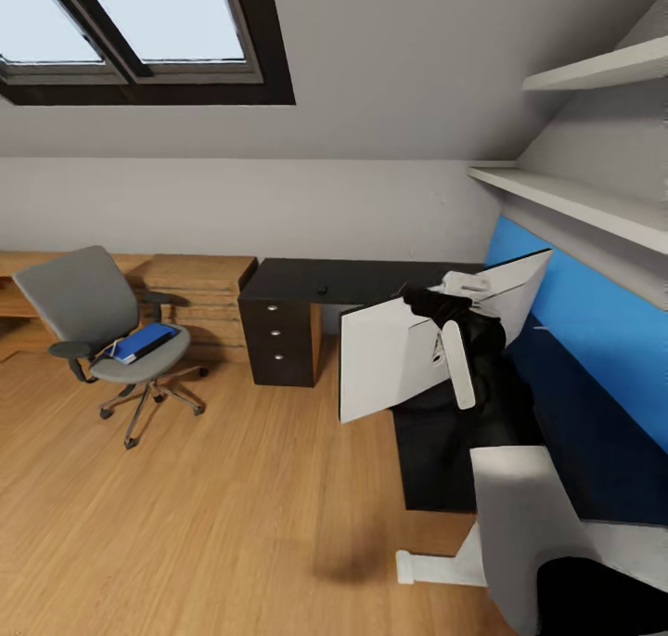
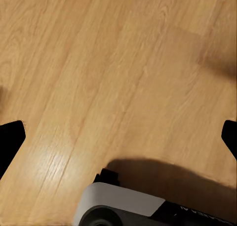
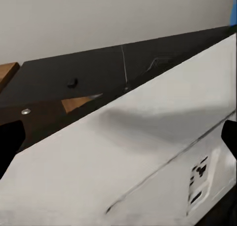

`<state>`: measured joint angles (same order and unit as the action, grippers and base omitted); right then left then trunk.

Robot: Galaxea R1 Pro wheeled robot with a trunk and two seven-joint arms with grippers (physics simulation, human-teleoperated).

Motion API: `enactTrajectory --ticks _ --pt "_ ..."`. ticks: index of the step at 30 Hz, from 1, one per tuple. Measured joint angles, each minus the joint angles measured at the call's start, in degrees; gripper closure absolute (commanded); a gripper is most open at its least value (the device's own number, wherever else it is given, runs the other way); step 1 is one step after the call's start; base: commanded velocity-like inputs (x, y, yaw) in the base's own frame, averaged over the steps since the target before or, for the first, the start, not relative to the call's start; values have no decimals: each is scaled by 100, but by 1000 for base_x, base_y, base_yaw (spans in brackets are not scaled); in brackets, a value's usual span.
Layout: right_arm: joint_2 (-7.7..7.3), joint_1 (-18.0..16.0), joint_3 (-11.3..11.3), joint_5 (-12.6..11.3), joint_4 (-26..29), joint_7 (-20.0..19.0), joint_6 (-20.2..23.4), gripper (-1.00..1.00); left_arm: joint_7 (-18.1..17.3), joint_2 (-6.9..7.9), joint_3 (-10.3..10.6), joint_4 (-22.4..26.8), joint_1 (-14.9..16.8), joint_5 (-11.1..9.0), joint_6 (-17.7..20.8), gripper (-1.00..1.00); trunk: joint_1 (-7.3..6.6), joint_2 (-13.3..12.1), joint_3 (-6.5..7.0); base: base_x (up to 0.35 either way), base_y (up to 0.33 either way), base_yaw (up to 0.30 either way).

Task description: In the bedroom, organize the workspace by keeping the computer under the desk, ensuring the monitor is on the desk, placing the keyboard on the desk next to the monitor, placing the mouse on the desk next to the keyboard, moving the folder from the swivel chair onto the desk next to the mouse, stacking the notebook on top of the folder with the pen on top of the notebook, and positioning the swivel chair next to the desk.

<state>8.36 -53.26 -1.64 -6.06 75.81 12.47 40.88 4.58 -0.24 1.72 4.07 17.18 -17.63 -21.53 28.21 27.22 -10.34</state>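
The monitor shows its white back, tilted over the right wing of the black desk. My right gripper is close against that back. In the right wrist view its fingers stand wide apart, so the right gripper is open before the monitor. A small dark mouse lies on the desk top. At left stands the grey swivel chair with the blue folder on its seat. My left gripper hangs open over the wooden floor.
Light wooden low cabinets run along the back wall beside the desk's black drawer unit. White shelves and a blue wall panel line the right side. The desk's white leg stands near my base.
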Motion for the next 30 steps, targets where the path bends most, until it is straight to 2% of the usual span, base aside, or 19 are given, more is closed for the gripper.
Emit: enactTrajectory --ticks 5,10,18,30 --pt "-89 335 -5 24 51 4 -237 -100 -4 -30 5 -8 0 4 -1 -100 0 0 0 -304 0 0" --pt "-323 648 -8 19 72 -1 -348 -100 -6 -81 2 -8 0 1 -1 -100 -2 0 0 -190 0 0" --pt "-582 1099 -11 16 -254 -2 -1120 -100 -4 -97 0 -9 0 8 -6 -100 -3 1 0 -40 0 0" --pt "-735 1555 -9 37 -529 6 -2018 -100 -1 -115 0 -9 0 0 -9 -100 -3 1 0 -2 0 0"
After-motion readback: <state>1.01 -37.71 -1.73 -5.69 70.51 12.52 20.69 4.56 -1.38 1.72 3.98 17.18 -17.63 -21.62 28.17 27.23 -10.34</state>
